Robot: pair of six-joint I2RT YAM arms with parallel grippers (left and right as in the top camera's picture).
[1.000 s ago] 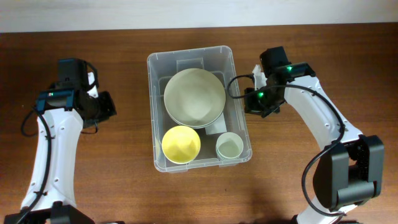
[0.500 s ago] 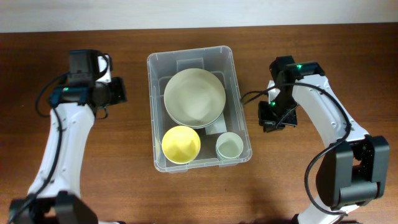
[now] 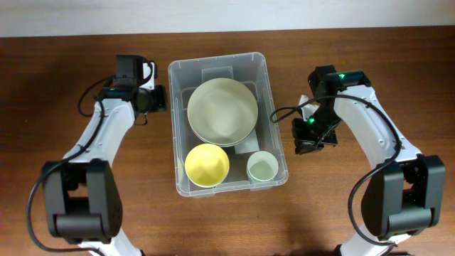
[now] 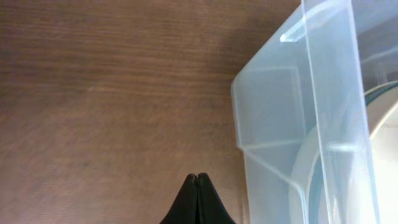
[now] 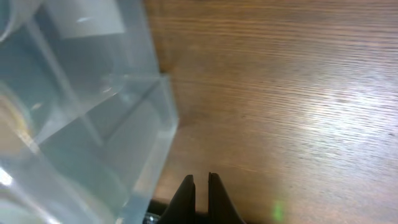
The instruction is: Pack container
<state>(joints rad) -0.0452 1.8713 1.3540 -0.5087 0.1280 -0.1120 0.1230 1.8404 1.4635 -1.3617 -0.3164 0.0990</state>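
The container (image 3: 173,142) is a large clear plastic bin at the table's middle. It also shows in the left wrist view (image 4: 298,124) and the right wrist view (image 5: 93,124). Inside it lie a large pale green bowl (image 3: 222,110), a yellow bowl (image 3: 207,164) and a small pale cup (image 3: 262,166). My left gripper (image 3: 162,99) (image 4: 197,177) is shut and empty, just outside the bin's far left wall. My right gripper (image 3: 302,141) (image 5: 200,178) is shut and empty, with a hairline gap, just right of the bin's right wall.
The table (image 3: 328,208) is brown wood. A white label (image 3: 247,146) shows on the bin floor between the bowls. A pale wall strip (image 3: 227,14) runs along the table's far edge.
My left arm has swung right, bringing its gripper up to the bin's left wall. My right gripper moved level along the bin's right side toward its near end, and is still moving.
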